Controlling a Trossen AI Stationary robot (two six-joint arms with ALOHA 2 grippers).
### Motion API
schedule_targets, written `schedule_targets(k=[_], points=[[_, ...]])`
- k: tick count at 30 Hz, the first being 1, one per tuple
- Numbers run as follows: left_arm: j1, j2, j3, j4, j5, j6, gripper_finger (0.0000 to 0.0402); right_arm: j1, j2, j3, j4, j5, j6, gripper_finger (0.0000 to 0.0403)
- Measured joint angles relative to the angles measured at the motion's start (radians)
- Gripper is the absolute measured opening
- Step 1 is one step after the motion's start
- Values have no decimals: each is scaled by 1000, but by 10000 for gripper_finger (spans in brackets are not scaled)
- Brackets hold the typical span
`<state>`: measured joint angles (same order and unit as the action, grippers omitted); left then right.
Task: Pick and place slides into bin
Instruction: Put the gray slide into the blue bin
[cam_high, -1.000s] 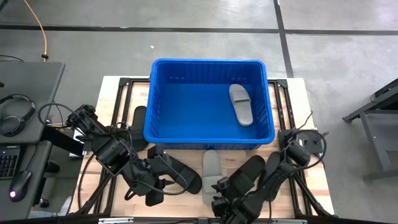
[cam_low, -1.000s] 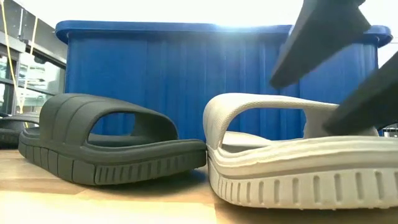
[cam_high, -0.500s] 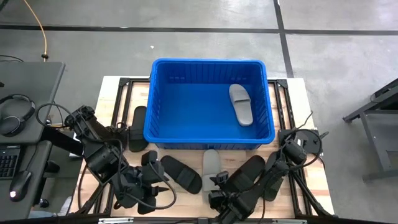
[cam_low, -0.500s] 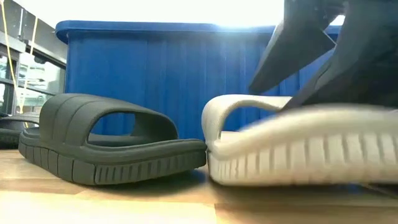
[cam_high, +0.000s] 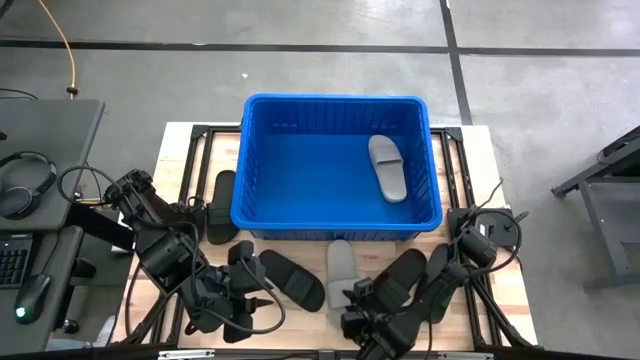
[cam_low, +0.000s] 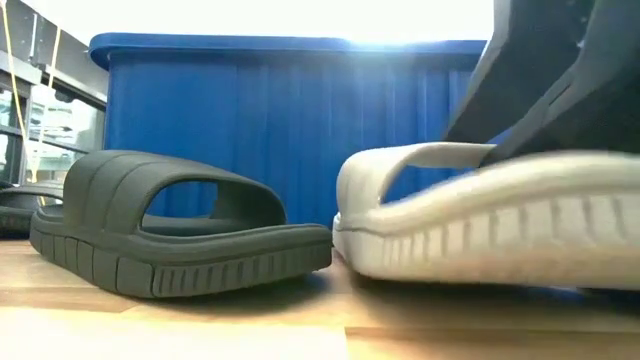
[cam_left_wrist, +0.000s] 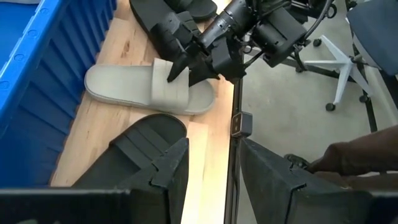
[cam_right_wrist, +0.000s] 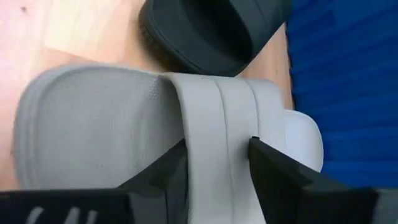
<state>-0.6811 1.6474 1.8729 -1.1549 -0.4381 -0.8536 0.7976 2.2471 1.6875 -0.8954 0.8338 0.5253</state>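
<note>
Closing on the grey slide (cam_high: 340, 266) strap just in front of the bin (cam_high: 255, 170), right tool (cam_right_wrist: 214, 163) now has it between its fingers; heel apparently lifted off desk (cam_low: 200, 330). Left tool (cam_left_wrist: 211, 165) waits apart, nearby.

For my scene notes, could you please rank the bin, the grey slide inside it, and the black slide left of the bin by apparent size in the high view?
1. The bin, by far the largest.
2. The grey slide inside it and the black slide left of the bin: they look alike, so no ranking.

Lab, taped concrete floor (cam_high: 300, 70), desk (cam_high: 45, 140), headphones (cam_high: 25, 185)
</note>
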Motion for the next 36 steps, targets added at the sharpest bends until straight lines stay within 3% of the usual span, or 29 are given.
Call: schedule_targets(k=[4, 13, 17, 22, 32, 36], points=[[0, 0, 0, 0, 0, 0, 133, 8, 0, 0, 36, -44, -11, 143], [0, 0, 0, 0, 0, -10, 133, 2, 0, 0, 35, -51, -15, 201], [0, 0, 0, 1, 0, -16, 133, -8, 0, 0, 5, -32, 23, 205], [0, 0, 0, 0, 1, -16, 133, -6, 0, 0, -1, -23, 28, 162], [0, 0, 0, 1, 3, -9, 133, 27, 0, 98, -55, -20, 17, 15], [0, 0, 0, 0, 3, -8, 133, 31, 0, 159, -104, -19, 40, 13]])
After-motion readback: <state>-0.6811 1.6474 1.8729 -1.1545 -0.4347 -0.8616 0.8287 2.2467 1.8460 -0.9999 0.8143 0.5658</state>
